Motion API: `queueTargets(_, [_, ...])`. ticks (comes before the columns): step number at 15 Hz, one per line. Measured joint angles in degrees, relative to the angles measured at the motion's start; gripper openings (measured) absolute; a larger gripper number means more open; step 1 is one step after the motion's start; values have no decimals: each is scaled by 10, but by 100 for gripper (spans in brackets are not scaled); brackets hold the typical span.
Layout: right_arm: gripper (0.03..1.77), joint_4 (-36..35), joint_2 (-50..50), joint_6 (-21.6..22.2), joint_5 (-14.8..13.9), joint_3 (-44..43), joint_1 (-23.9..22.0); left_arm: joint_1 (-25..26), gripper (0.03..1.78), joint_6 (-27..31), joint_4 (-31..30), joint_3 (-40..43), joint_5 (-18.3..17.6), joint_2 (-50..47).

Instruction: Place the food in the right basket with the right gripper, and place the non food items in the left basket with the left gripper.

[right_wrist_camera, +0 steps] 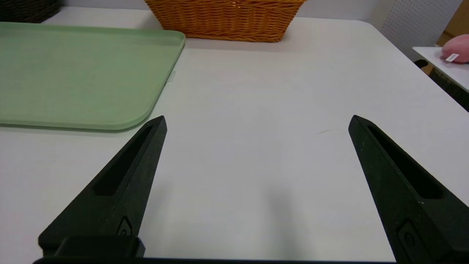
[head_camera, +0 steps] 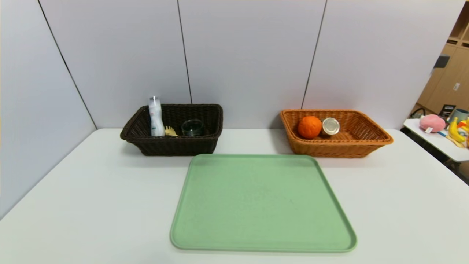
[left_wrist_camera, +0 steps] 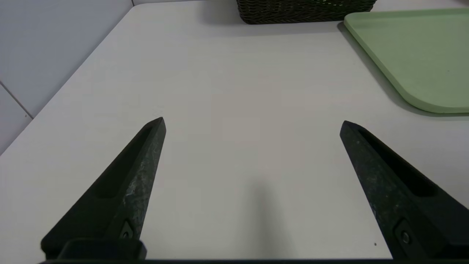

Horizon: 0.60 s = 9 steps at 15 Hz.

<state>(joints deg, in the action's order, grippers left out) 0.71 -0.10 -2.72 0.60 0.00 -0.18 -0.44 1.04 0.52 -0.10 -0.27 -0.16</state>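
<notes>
With the orange [head_camera: 309,127] and can [head_camera: 331,126] in the tan basket [head_camera: 370,146] and the bottle [head_camera: 155,117], spoon [head_camera: 170,131] and dish [head_camera: 192,127] in the dark basket [head_camera: 172,146], sorting looks finished, so the left gripper [left_wrist_camera: 253,126] and right gripper [right_wrist_camera: 256,124] hang spread wide and empty over bare table [head_camera: 91,205].

The left gripper [left_wrist_camera: 253,123] holds its two black tapered jaws spread wide, with nothing between them, over a bare stretch of the white bench [left_wrist_camera: 234,95]. At twelve o'clock from the gripper, at the far edge, sits the dark brown woven wicker left basket [left_wrist_camera: 304,11], only its lower wall showing. At two o'clock lies a pale green flat plastic tray [left_wrist_camera: 414,55] with a rounded corner, just beside the basket.
</notes>
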Motion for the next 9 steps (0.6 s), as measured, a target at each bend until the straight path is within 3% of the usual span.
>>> queueTargets(9, [171,-1,0,11,-5,0,0,0,169,0,0,0,0,0])
